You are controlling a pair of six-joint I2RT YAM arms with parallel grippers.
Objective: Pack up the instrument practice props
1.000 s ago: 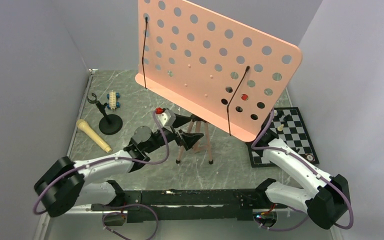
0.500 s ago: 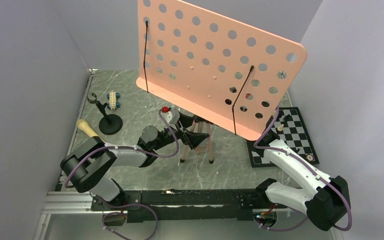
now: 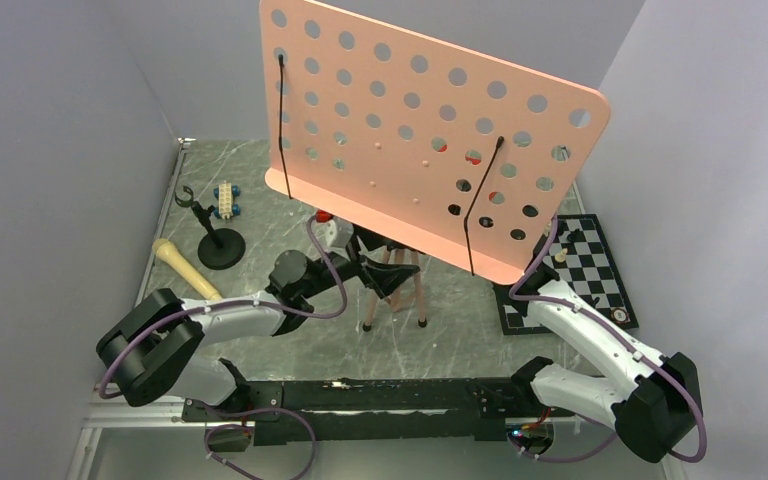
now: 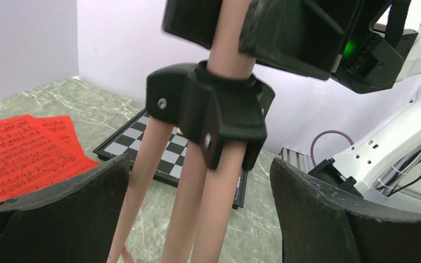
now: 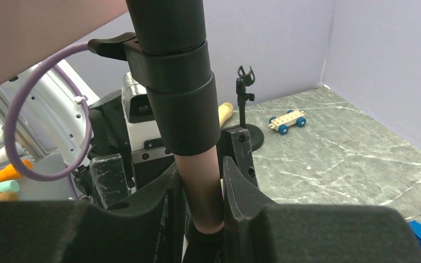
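Your pink music stand [image 3: 400,120] stands mid-table on its tripod, its perforated desk covering the far centre. Your left gripper [image 3: 384,264] sits at the pole under the desk, jaws spread wide. Your right arm [image 3: 590,335] reaches under the desk's near right corner. On the left the microphone [image 3: 188,270] lies flat, the black mic stand [image 3: 218,243] is upright and the toy car [image 3: 226,198] is farther back. The chessboard [image 3: 580,275] is on the right.

The grey marbled table [image 3: 260,170] is bearing the music stand [image 3: 395,295], whose tripod feet are standing under the left gripper [image 3: 385,262]. Left of that gripper, the mic stand [image 3: 218,243] is standing and the microphone [image 3: 188,270] is lying, with a toy car [image 3: 225,199] sitting farther out. The chessboard [image 3: 580,275] is lying to its right and the red pages [image 4: 22,156] beyond it.
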